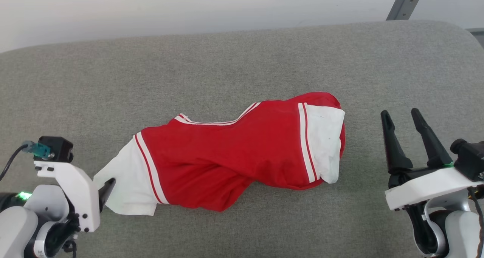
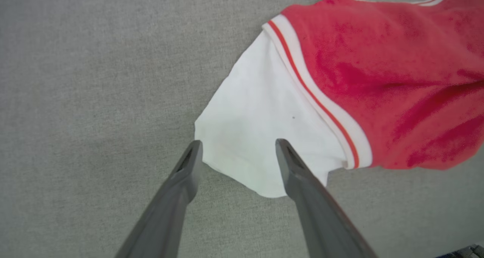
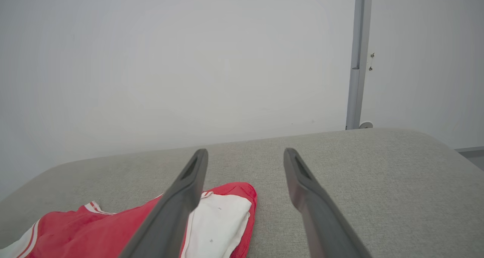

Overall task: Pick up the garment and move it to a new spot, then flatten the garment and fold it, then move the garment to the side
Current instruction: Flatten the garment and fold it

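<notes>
While the garment (image 1: 242,156) is lying bunched, the left gripper (image 2: 238,142) at its left sleeve (image 2: 257,118) and the right gripper (image 1: 400,112) further right are both gaping, jaws apart.

No legible text or number, even on the garment (image 1: 242,156).

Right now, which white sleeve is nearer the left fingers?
The sleeve at the garment's left end, right at the open left fingers; the other sleeve sits at the right end.

We see bright, even, diffuse light, with only a faint soft shadow under the garment (image 1: 234,156). The wall (image 3: 151,61) washes out pale; the left gripper (image 2: 238,142) looks slightly soft at frame bottom.
</notes>
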Controlling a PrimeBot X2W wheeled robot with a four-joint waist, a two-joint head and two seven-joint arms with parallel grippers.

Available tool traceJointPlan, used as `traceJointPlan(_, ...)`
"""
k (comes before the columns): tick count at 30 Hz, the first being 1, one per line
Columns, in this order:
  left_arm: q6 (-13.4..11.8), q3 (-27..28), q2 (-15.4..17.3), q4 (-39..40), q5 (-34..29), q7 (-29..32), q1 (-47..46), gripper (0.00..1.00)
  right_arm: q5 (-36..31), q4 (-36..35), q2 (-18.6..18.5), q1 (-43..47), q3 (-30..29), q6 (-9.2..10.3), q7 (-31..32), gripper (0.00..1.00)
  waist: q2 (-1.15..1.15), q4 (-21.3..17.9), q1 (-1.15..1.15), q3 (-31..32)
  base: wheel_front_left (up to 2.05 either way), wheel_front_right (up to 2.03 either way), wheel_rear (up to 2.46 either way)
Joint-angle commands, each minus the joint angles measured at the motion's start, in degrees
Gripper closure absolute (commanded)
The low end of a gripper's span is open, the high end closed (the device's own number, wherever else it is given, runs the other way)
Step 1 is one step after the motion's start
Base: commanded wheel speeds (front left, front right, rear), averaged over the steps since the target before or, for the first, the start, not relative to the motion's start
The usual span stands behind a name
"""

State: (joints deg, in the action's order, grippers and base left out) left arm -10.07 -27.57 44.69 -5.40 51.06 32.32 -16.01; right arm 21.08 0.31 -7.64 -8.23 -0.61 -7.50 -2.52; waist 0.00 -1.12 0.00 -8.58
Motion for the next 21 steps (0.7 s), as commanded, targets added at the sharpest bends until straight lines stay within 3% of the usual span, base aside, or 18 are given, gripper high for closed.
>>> traceJointPlan(1, -0.30, 0.40, -0.24, 1.49, -0.03, -1.13, 0.43, 0.00, 0.31, 0.00, 0.05, 0.51, 0.25, 0.02, 0.54, 0.00, 0.00, -0.15, 0.00, 0.02, 0.00, 0.00, 0.00)
traceJointPlan(8, 1.43, 1.98, -1.73, 4.84, -2.13, -10.17, 1.10, 0.00, 0.62, 0.33, -0.28, 0.53, 0.58, 0.02, 2.10, 0.00, 0.00, -0.16, 0.00, -0.62, 0.00, 0.00, 0.00)
traceJointPlan(13, 2.99, 3.22, -3.00, 5.95, -5.53, -20.98, 2.11, 0.00, 1.15, 0.73, -0.59, 0.49, 0.93, 0.02, 3.42, 0.00, 0.00, 0.24, 0.00, -1.21, 0.00, 0.00, 0.00)
traceJointPlan(21, 3.27, 4.69, -6.36, 5.92, -7.82, -34.38, 5.30, 0.00, 2.19, 1.02, -1.52, 0.68, 1.99, 0.02, 6.54, 0.00, 0.00, 1.32, 0.00, -1.61, 0.00, 0.00, 0.00)
